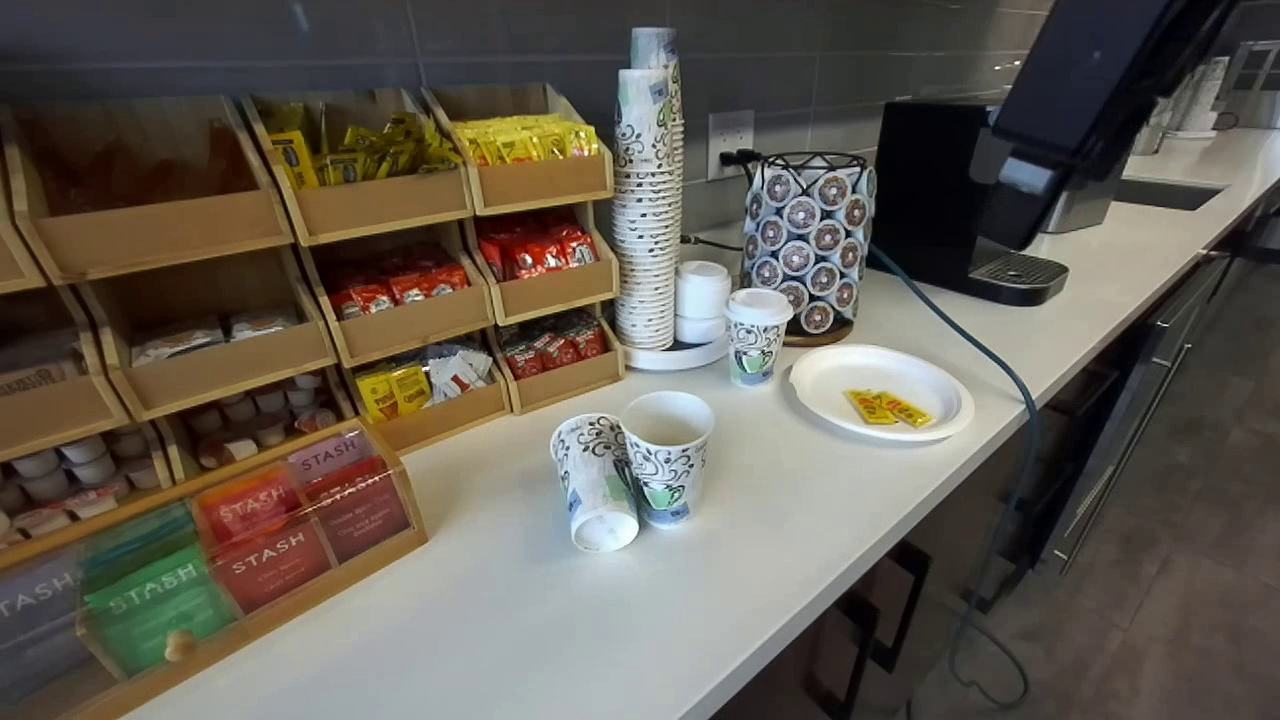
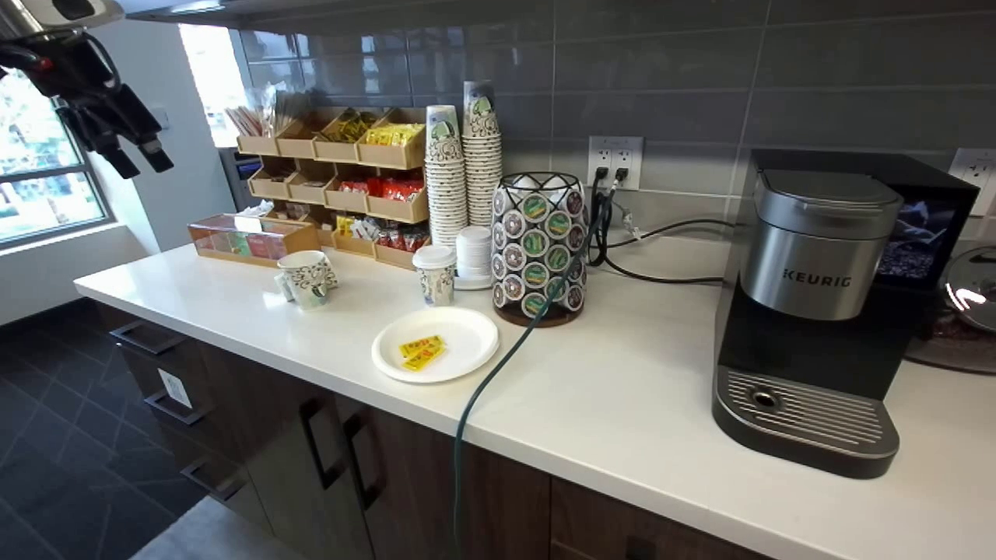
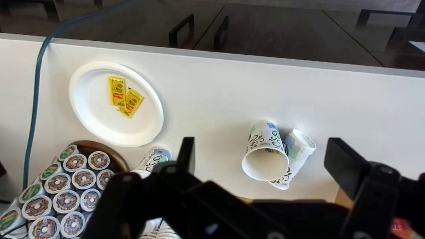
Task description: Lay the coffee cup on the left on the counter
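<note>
Two alike white paper cups with green-teal print sit close together on the off-white counter. The left coffee cup in an exterior view lies on its side, base toward the front; it also shows in the wrist view. The other cup stands upright against or just beside it, and hides most of the lying cup in an exterior view. Something small and yellow shows inside the upright cup in the wrist view. My gripper is open and empty, high above the counter; its fingers frame both cups from above.
A white plate with yellow packets, a lidded cup, a pod rack and a tall cup stack stand nearby. Wooden tea-bag shelving lines the back. A cable crosses the front edge. A coffee machine stands farther along.
</note>
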You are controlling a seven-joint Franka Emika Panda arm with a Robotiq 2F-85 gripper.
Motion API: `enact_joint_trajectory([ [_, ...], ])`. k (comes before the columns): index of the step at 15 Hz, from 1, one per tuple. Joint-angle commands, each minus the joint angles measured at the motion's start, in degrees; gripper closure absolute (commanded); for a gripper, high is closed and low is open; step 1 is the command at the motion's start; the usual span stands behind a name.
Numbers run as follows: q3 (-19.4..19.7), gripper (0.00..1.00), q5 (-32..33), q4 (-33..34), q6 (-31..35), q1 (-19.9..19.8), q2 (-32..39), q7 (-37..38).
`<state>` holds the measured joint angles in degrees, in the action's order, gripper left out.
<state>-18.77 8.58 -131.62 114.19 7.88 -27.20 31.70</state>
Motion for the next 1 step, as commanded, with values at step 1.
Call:
enact_joint_trajectory([
  [1, -0.32, 0.0, -0.14, 0.08, -0.19, -0.28, 0.14, -0.1],
])
